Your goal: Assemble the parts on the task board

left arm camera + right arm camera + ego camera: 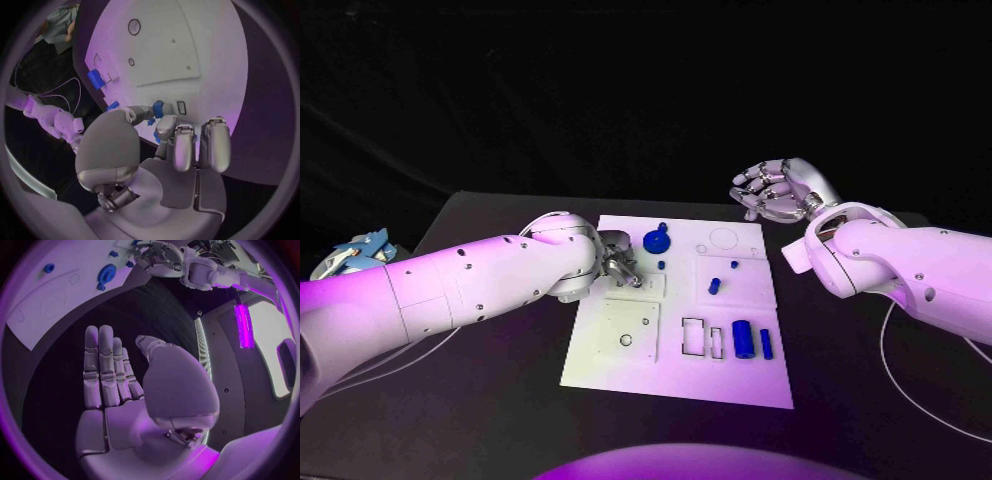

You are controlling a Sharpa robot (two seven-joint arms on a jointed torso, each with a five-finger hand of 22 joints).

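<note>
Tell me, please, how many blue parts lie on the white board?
6 that I can see: a round one and a tiny one by the left hand, two small ones mid-board, two bars at the near right. The hand may hide more.

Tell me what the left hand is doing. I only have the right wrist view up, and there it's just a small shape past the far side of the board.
Observer: In the left wrist view, the left hand has its thumb and a finger set around a small blue part over the task board. I cannot tell whether it truly grips the part.
Operator: And what lies at the board's near end?
Observer: The head view shows a wide blue bar and a thin blue bar lying side by side near the board's right edge, next to an empty rectangular slot.
</note>
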